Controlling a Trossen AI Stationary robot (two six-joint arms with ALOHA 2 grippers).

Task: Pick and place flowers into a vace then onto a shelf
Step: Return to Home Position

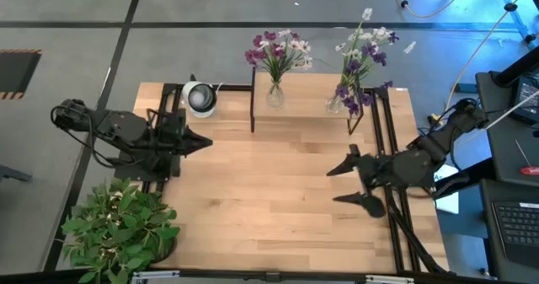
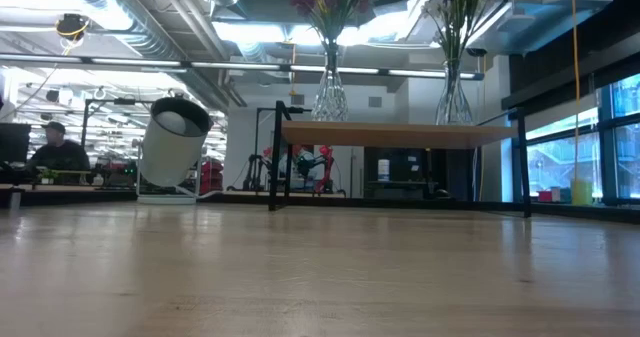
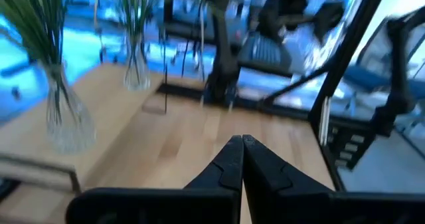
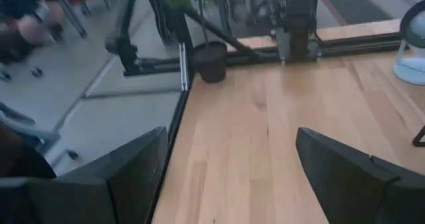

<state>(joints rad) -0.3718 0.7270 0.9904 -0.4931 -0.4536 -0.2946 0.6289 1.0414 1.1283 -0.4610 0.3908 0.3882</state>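
Note:
Two clear glass vases stand on the shelf [image 1: 316,99] at the table's far edge. The left vase [image 1: 275,94] holds flowers [image 1: 280,50] with purple and white blossoms. The right vase [image 1: 337,104] holds a second bunch of flowers [image 1: 364,52]. In the low view both vases [image 2: 331,97] [image 2: 452,99] rest by their bases on the shelf board [image 2: 400,133]. My left gripper [image 1: 205,142] is shut and hovers over the table's left part. My right gripper [image 1: 345,184] is open, over the table's right part, touching nothing.
A white round lamp-like device [image 1: 200,98] stands at the far left of the table. A bushy potted plant [image 1: 118,229] sits at the near left corner. Black frame rails [image 1: 396,225] run along the right side. The middle of the tabletop [image 1: 269,200] is bare wood.

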